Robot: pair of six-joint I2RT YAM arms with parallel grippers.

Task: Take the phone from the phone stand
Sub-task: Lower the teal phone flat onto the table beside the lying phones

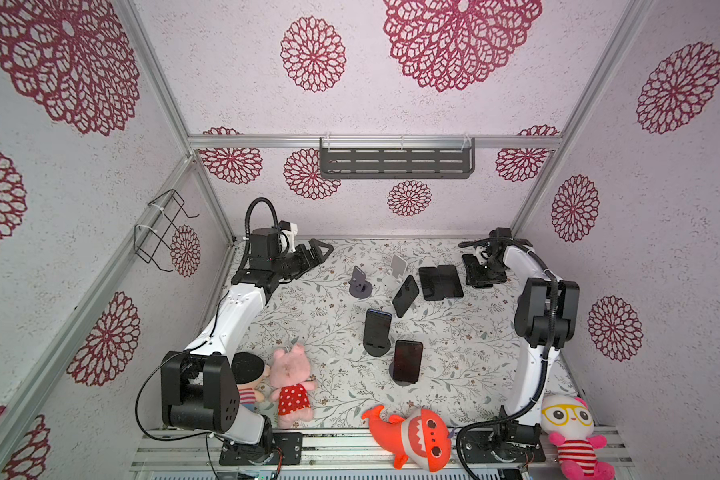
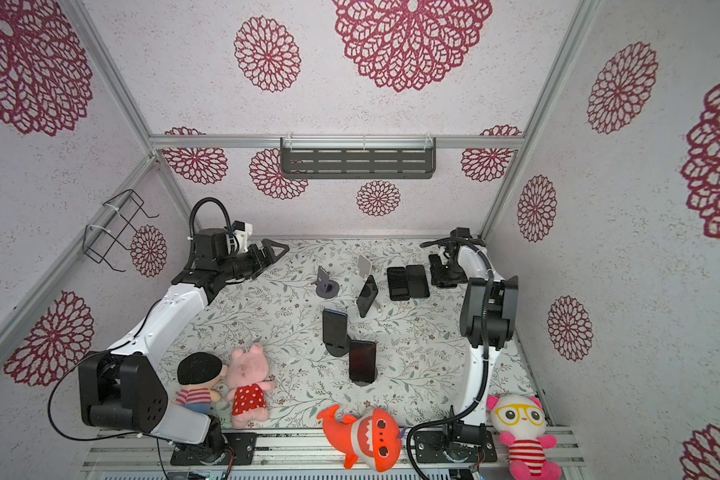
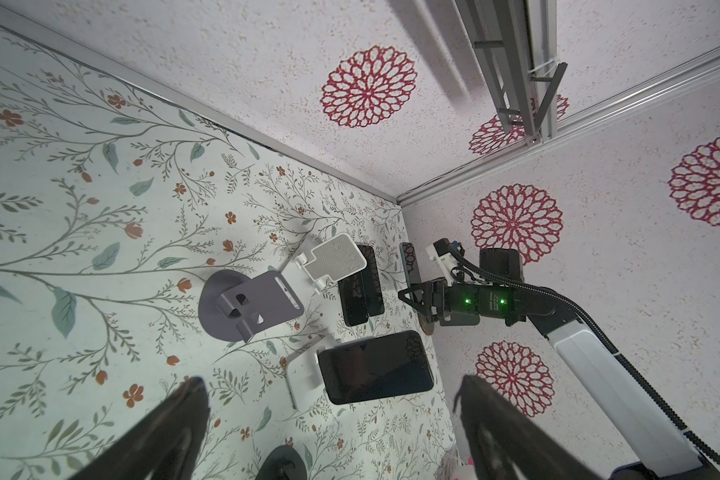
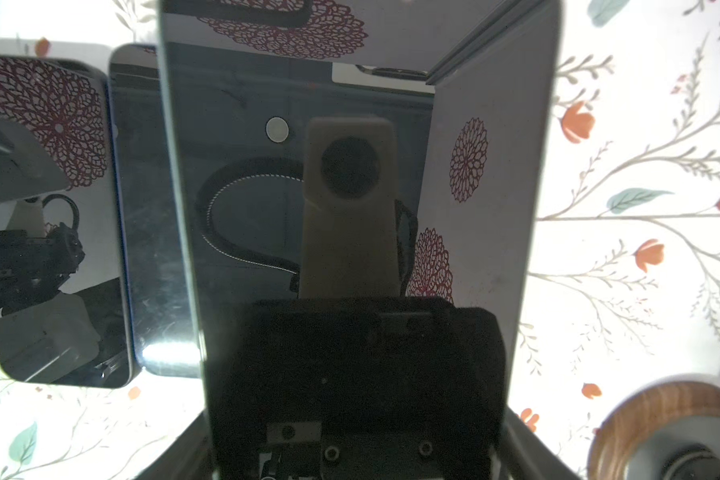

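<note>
Two arms, one busy.

Top views: the left gripper (image 1: 321,250) sits at the back-left, jaws spread wide and empty; I judge it is keeping out of the way. The right gripper (image 1: 489,270) is low at the back-right over the phone (image 1: 472,272), just beside two flat phones (image 1: 439,282). Three propped phones (image 1: 406,295) are near the middle.

Left wrist: the right gripper points down, with the stand (image 3: 427,330) just beside it.

Right wrist: the phone fills the frame with a finger (image 4: 533,457) at each long edge. I reckon it is pinched across its width for a steady carry. It is off the stand; whether it rests on the table (image 4: 641,208) I cannot tell.
</note>
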